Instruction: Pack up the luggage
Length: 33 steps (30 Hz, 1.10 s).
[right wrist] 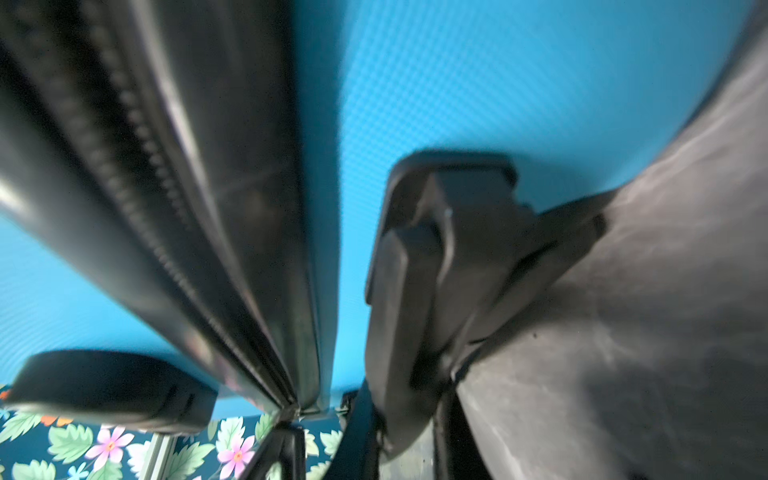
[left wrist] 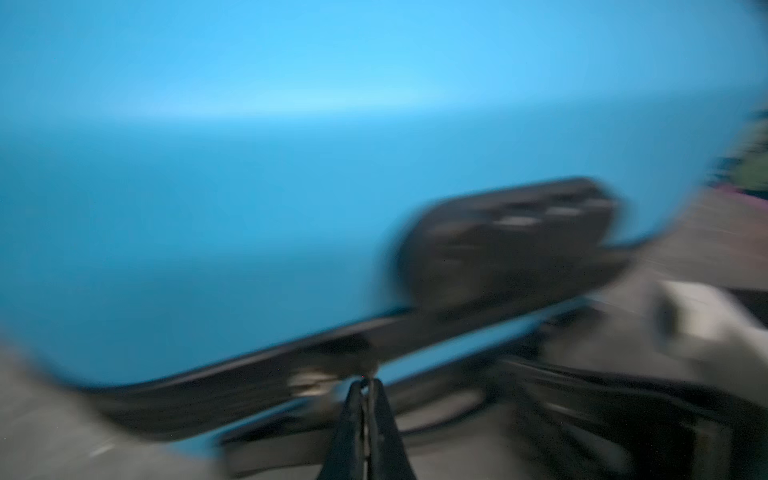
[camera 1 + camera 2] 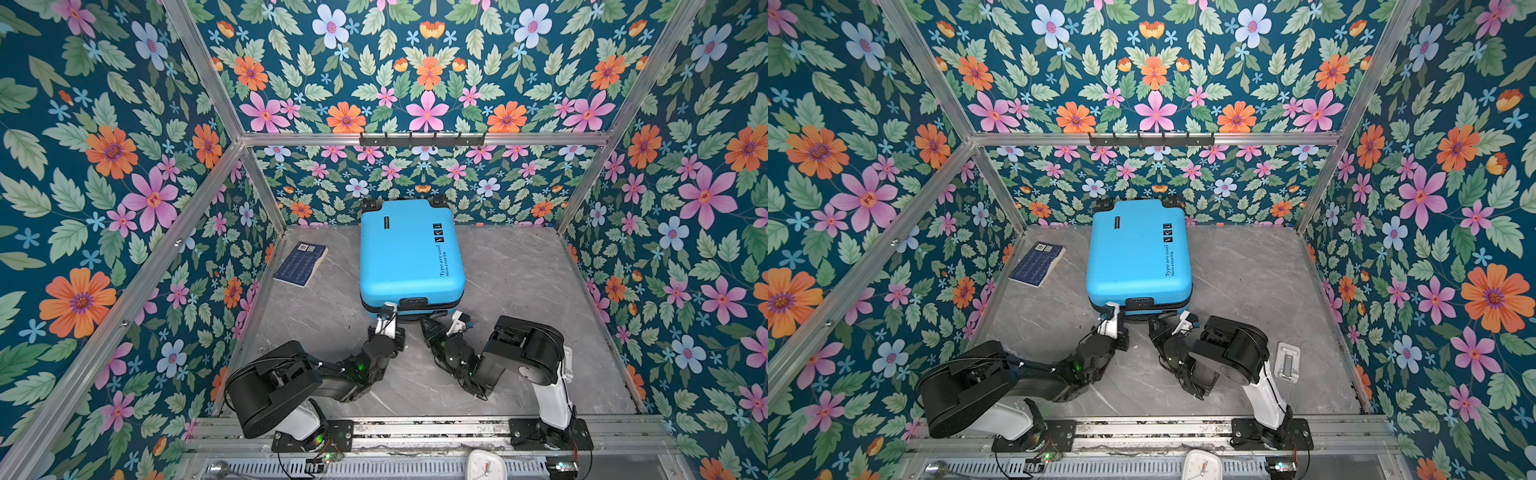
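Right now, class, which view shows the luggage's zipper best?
The right wrist view: the zipper is close-up, teeth distinct. The left wrist view blurs it to a dark band; both top views show a thin seam at the near edge of the luggage.

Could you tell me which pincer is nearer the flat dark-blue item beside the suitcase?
Left. The left pincer is at the luggage, towards the dark-blue item; the right pincer is further right along the same near edge.

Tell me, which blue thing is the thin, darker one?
The book, lying flat to the left of the luggage. It is dark blue and thin, while the luggage is bright blue, bulky and far bigger.
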### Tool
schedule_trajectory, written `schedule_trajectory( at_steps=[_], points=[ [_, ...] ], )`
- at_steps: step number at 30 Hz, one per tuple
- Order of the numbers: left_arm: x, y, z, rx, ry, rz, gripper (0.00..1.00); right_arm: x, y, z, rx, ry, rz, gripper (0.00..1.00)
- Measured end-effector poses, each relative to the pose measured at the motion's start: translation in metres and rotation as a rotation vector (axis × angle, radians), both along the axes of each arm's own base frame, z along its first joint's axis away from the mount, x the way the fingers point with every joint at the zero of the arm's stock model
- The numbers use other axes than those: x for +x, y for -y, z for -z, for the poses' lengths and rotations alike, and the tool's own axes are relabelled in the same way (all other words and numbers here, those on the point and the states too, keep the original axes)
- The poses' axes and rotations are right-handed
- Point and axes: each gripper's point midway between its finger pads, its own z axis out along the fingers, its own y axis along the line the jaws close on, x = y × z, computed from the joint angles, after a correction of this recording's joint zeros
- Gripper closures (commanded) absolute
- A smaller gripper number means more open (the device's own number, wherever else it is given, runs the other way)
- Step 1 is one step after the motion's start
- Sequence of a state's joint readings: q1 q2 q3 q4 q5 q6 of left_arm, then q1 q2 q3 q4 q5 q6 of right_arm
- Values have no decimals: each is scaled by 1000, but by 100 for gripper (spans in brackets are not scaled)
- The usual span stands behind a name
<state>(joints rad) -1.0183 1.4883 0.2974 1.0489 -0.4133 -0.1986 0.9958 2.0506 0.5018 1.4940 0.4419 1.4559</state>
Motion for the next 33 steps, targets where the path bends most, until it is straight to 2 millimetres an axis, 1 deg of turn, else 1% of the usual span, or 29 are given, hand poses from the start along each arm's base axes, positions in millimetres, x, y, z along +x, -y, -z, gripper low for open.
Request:
schedule_trajectory(
  at_steps=[2,4,8,9,12,13,14,16,17,18,20,23,25,27,31,33],
  points=[
    [-10,23,-4,-1,-3,106,100,-2,-5,0,3,-2,-22,100],
    [-15,36,-6,0,-9,158,100,-2,-7,-1,6,-4,-31,100],
    [-16,44,3,46,-18,166,100,-3,-7,-1,9,-4,-34,100],
    [-16,44,6,54,-20,160,100,-3,-7,0,7,-4,-36,100],
    [-17,41,5,42,-18,147,100,-3,-7,0,6,-5,-35,100],
    [-20,38,4,33,-23,145,97,-4,-6,0,5,-6,-37,100],
    [-22,35,3,24,-31,144,84,-5,-6,0,4,-7,-39,100],
    [-23,28,-8,-11,-45,129,66,-8,-4,0,0,-11,-50,100],
    [-19,23,-18,-45,-49,104,54,-10,-4,1,-2,-13,-54,100],
    [-14,17,-28,-77,-51,77,45,-11,-3,1,-4,-15,-59,100],
    [-8,3,-42,-133,-67,20,38,-13,-1,1,-8,-17,-62,100],
    [-7,-17,-54,-181,-92,-47,35,-14,4,2,-11,-20,-72,100],
    [-4,-32,-60,-204,-103,-106,32,-14,10,2,-14,-21,-73,100],
    [0,-42,-69,-214,-111,-156,26,-13,15,2,-23,-21,-89,87],
    [2,-52,-84,-225,-128,-195,21,-14,28,5,-69,-8,-91,62],
    [6,-66,-86,-230,-139,-241,21,-16,35,6,-119,12,-102,55]
  ],
)
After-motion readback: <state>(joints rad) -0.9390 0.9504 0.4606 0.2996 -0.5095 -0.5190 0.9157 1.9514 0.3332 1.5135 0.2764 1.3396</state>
